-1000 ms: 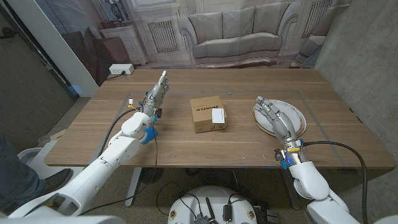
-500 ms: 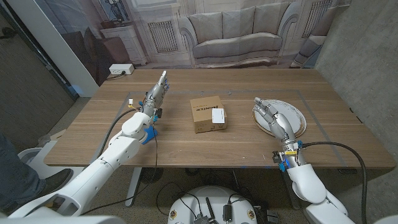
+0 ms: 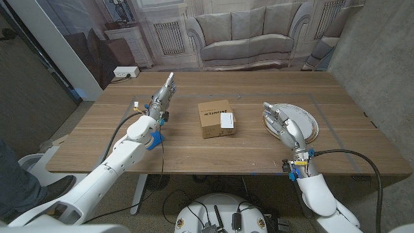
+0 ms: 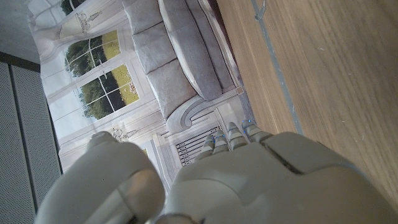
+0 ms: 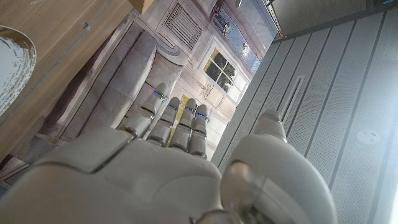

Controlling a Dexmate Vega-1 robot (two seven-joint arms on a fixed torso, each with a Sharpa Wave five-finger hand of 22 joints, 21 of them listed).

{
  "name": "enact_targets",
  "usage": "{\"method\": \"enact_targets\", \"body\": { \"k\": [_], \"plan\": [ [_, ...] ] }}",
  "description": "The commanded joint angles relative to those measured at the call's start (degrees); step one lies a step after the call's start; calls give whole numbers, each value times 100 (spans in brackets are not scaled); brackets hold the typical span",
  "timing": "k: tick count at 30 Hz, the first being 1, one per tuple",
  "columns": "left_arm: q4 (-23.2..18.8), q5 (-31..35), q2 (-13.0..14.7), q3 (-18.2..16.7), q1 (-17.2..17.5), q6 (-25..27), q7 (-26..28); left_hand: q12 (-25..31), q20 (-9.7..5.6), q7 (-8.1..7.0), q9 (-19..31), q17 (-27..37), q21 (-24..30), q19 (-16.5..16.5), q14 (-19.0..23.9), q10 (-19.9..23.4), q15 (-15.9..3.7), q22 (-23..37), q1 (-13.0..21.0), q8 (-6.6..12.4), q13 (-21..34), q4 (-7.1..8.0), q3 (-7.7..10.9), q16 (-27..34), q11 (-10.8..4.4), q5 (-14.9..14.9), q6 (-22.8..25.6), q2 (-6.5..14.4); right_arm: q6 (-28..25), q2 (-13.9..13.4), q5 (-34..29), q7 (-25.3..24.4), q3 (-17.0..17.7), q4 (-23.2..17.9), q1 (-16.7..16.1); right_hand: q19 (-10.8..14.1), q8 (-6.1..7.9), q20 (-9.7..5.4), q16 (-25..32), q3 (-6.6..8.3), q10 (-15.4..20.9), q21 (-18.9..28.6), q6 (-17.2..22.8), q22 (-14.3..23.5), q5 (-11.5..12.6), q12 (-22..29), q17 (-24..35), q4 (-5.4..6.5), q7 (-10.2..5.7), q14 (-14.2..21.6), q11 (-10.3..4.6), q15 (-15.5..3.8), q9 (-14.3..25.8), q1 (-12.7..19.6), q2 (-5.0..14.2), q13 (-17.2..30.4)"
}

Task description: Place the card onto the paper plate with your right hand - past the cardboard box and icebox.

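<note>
Card (image 3: 226,120) sits mid-frame on cardboard box (image 3: 216,118); your right hand (image 3: 281,122), fingers extended, holds nothing—reach left, grasp it.

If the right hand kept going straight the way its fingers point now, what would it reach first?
Probably nothing: the right hand already overlaps the paper plate, its fingers aiming past the plate's far-left rim over bare table; its height is unclear.

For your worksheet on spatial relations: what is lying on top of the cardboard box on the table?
A small white card lies on the cardboard box, toward its right, near edge. The box is closed, so its inside cannot be seen, nor the table under it.
</note>
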Motion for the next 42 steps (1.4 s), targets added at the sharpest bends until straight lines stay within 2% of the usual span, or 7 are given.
{"method": "enact_targets", "body": {
  "k": [1,8,22,26,35,42],
  "plan": [
    [-85,26,26,8,35,19,16,-9,-391,1,12,13,17,-27,-43,3,-6,35,41,-9,25,-31,-18,-24,5,-35,-13,-9,261,310,-1115,-647,234,36,-142,90,47,-394,33,6,89,50,123,28,31,42,29,-52,-8,80,-38,-299,10,78,-10,-7],
    [-57,49,6,36,-11,6,-17,-8,-378,0,12,13,10,-41,-46,5,-2,36,51,-8,25,-35,-22,-23,3,-40,-8,-6,149,421,-1851,-1097,378,-50,-224,121,54,-409,29,11,125,50,175,29,41,45,29,-62,-34,117,-58,-321,11,107,-11,-7],
    [-81,65,30,43,-48,76,-5,-14,-340,3,13,14,-11,-97,-52,-8,2,36,68,-15,26,-40,-31,-23,-3,-49,-20,3,-216,240,-2791,-1980,249,-97,-158,143,49,-413,10,38,177,35,227,29,75,45,28,-89,-124,160,-127,-375,14,192,3,-6],
    [-90,56,26,33,-41,70,3,-14,-330,1,13,15,-13,-102,-53,-7,1,37,73,-15,26,-42,-34,-22,-1,-52,-21,5,-478,104,-3080,-2238,180,-208,-179,149,51,-417,6,48,190,29,250,29,89,43,28,-99,-152,179,-147,-406,15,224,7,-6],
    [-63,70,-19,74,-53,67,4,-15,-319,4,13,16,-14,-110,-65,-11,5,37,80,-18,26,-44,-42,-24,7,-58,-25,9,-950,-293,-3258,-2620,-19,-414,-237,159,45,-432,-10,64,205,18,272,28,113,36,27,-120,-177,188,-176,-432,16,285,8,-5],
    [-61,97,-63,90,-38,28,51,-22,-323,6,13,16,-15,-117,-71,-30,11,37,87,-20,26,-45,-48,-25,16,-63,-30,13,-1261,-512,-3423,-2990,-218,-416,-201,171,53,-443,-22,104,243,7,328,27,145,38,25,-153,-202,209,-189,-454,17,389,33,-5]
  ]
}}
